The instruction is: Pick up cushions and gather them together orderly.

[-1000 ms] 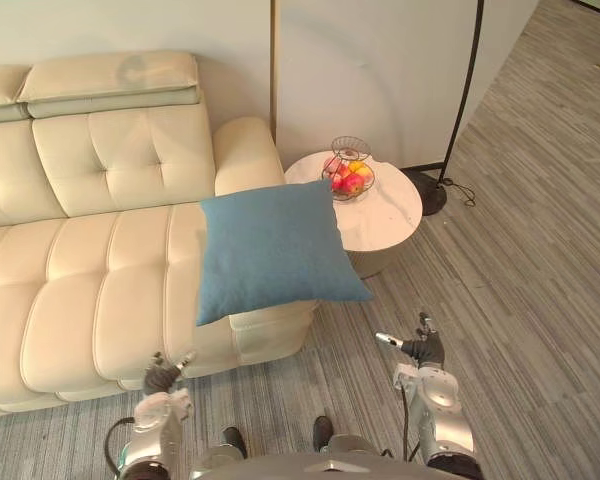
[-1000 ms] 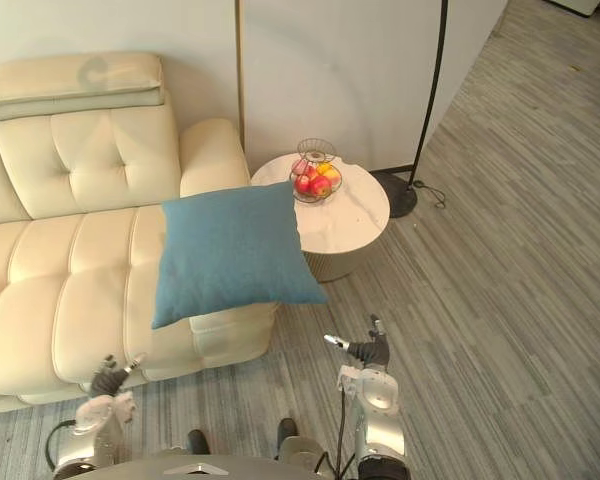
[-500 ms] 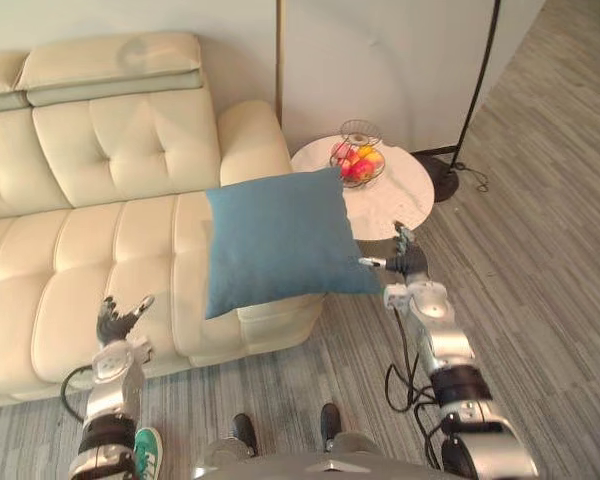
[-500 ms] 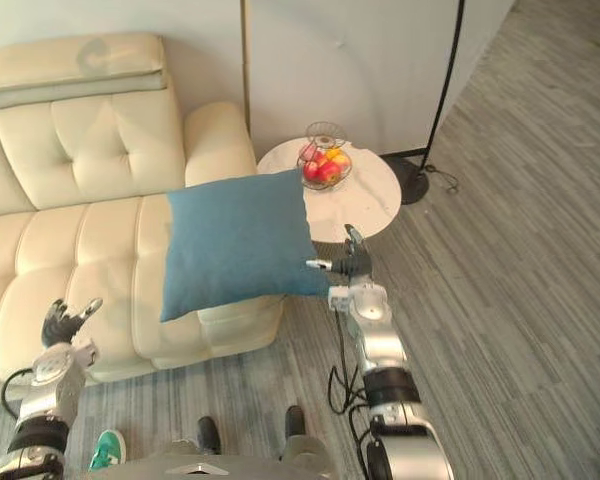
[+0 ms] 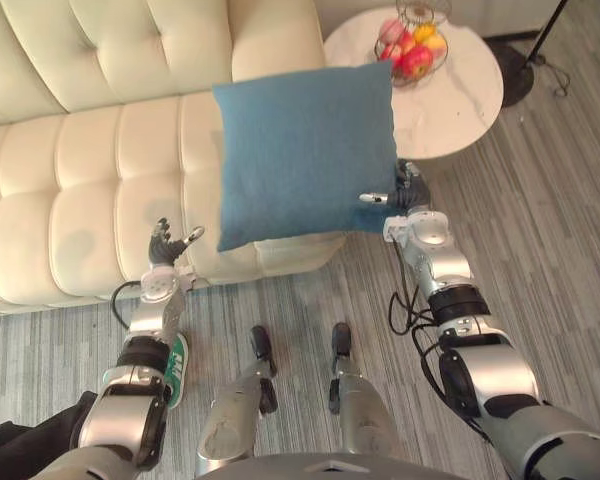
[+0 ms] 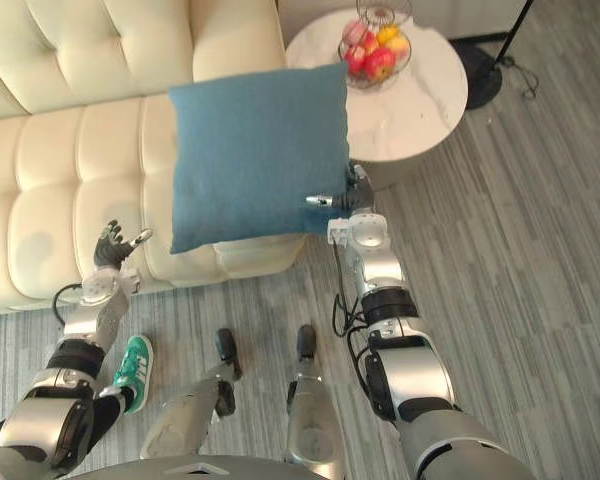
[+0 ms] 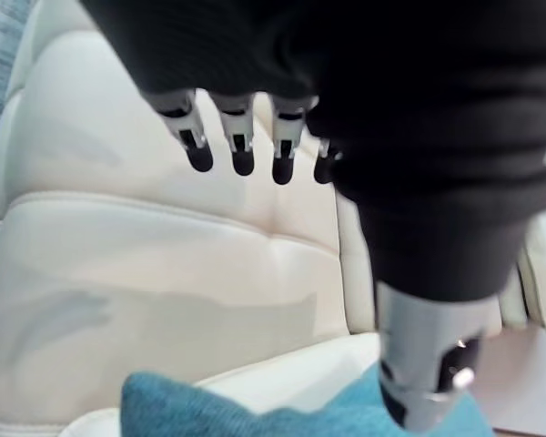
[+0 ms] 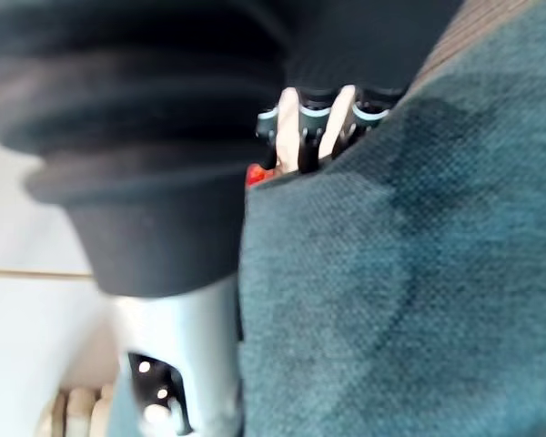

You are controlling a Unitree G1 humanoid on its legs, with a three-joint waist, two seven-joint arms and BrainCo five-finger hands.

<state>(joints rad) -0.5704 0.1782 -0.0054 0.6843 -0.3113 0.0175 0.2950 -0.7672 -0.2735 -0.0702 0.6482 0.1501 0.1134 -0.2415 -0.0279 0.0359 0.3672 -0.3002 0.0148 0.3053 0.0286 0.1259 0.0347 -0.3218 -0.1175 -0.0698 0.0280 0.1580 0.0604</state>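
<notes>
Grey striped carpet (image 5: 550,230) along the right and bottom of the frame, cream sofa (image 5: 70,170) across the upper left, round white side table (image 5: 465,100) at the upper right with fruit (image 5: 412,58) on it. Early in the job, by the look of it: one blue cushion (image 5: 305,150) at the centre of the frame, over the sofa's end, lower right corner jutting out past the seat front, not yet set in any tidy group. Right hand (image 5: 411,192) at that lower right corner, touching the fabric; spread open, not closed on it. Left hand (image 5: 167,246) at the lower left, spread wide and empty, near the sofa's front edge and just left of the cushion. Left to do, most likely: a firm hold, a lift, a neat placing. Cushion square, plump, soft, finely woven and matt. Sofa of smooth, glossy leather, button-tufted at the back, deeply channelled on the seat. Table top hard, polished, faintly veined like marble.
</notes>
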